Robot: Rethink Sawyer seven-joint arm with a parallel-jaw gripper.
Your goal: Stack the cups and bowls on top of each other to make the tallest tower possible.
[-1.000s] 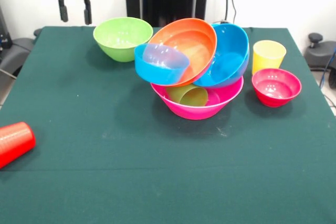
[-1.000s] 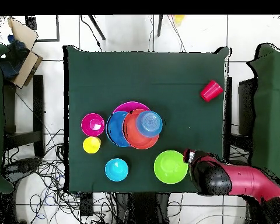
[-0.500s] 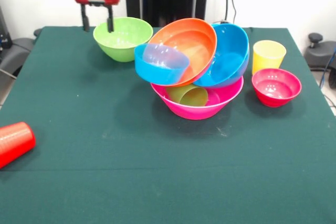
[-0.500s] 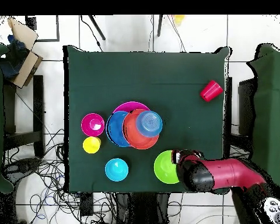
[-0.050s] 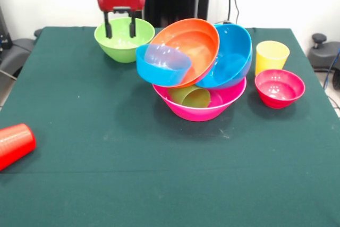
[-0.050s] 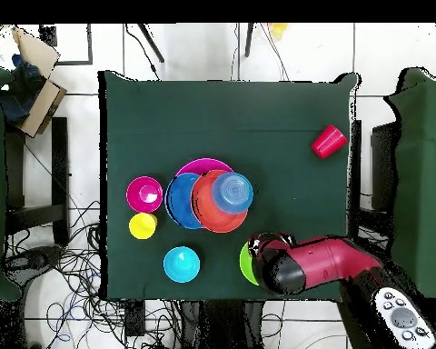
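Step in hand — pickup of lime green bowl (image 5: 124, 38), at ten o'clock from tower (image 5: 197, 67). Gripper (image 5: 120, 26) above bowl, fingers spread. Next: lower, pinch rim — then lift.

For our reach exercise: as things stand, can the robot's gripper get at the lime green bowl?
Probably yes. The gripper hangs open right above the lime green bowl, which stands alone beside the tower, with nothing lying in between.

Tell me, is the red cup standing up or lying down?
Lying down. The red cup rests on its side on the table, far from the tower.
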